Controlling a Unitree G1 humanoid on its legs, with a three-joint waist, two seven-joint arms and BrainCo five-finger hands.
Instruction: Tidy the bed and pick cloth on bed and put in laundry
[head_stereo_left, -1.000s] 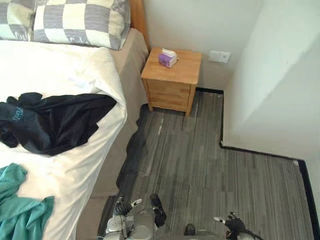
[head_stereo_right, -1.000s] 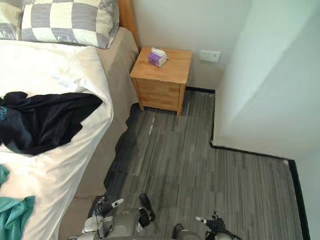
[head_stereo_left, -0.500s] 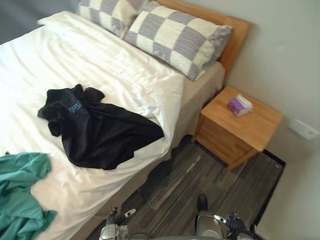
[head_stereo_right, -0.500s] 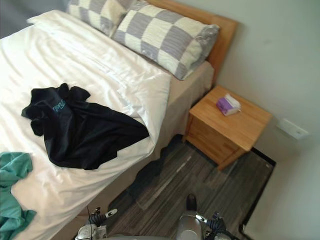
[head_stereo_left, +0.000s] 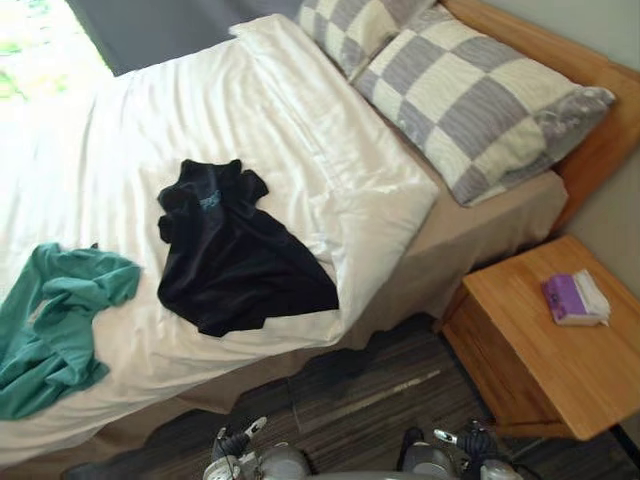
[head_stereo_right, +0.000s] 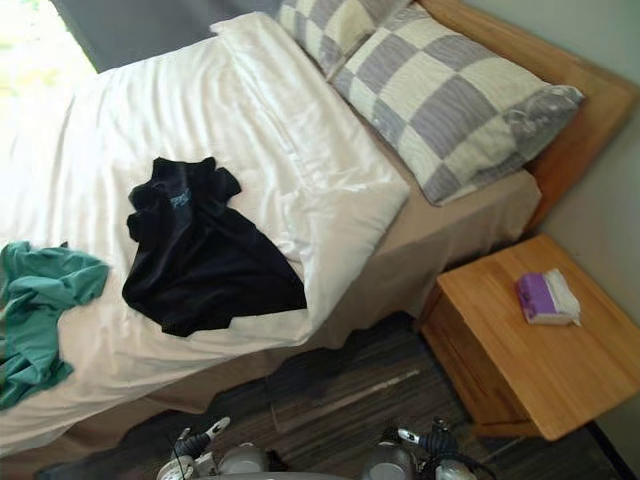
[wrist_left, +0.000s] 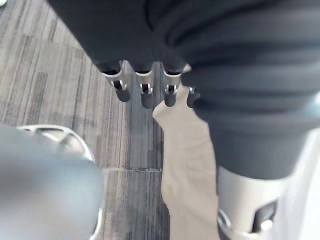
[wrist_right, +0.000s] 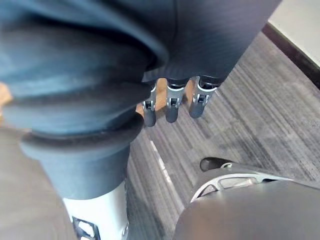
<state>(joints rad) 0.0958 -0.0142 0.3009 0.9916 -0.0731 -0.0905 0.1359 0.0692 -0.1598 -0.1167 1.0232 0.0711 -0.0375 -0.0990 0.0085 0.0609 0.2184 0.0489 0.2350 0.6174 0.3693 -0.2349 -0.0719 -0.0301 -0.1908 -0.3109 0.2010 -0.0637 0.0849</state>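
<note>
A black garment (head_stereo_left: 240, 255) lies crumpled on the white duvet (head_stereo_left: 130, 130) near the bed's near edge. A teal garment (head_stereo_left: 55, 320) lies bunched to its left, also on the duvet. My left hand (head_stereo_left: 233, 443) hangs low above the floor in front of the bed, fingers (wrist_left: 145, 95) straight and holding nothing. Further right, my right hand (head_stereo_left: 470, 440) hangs low in the same way, its fingers (wrist_right: 171, 107) straight and empty. Both hands are well short of the clothes.
Two checked pillows (head_stereo_left: 480, 110) lean at the wooden headboard (head_stereo_left: 590, 150). A wooden nightstand (head_stereo_left: 540, 350) with a purple tissue box (head_stereo_left: 575, 298) stands right of the bed. Grey striped floor (head_stereo_left: 370, 385) runs between me and the bed's beige side.
The camera has swung left, so the bed fills more of the picture and the nightstand sits at the right. The clothes lie as before. Both hands stay low.
</note>
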